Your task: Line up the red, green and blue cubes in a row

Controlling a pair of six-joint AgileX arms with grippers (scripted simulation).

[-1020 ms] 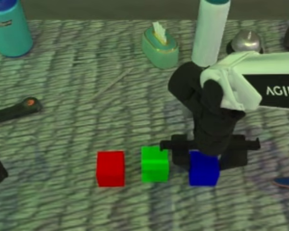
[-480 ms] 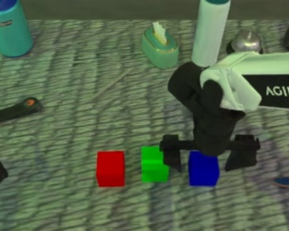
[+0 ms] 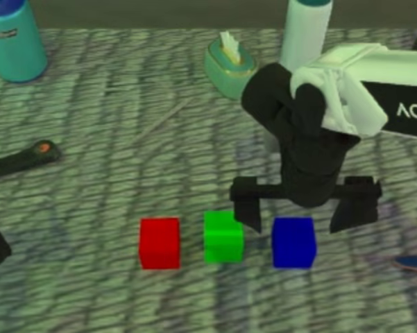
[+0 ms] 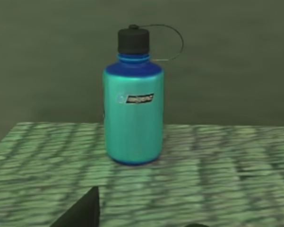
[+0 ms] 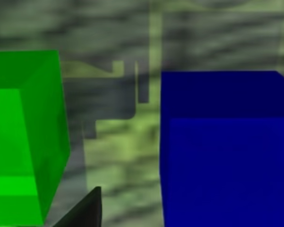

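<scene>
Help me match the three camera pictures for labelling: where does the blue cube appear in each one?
Top view: the blue cube is at the right end of the row, just below the right gripper, whose fingers are spread wide.
Left wrist view: not in it; only a teal bottle shows.
Right wrist view: the blue cube fills the right half.
Shared landmark: the green cube beside it.

Near the table's [image 3: 90,139] front edge three cubes sit in a row: red cube [image 3: 159,242] leftmost, green cube [image 3: 223,236] middle, blue cube [image 3: 293,242] rightmost. The right gripper [image 3: 302,205] hangs just behind the blue one, fingers spread.
</scene>
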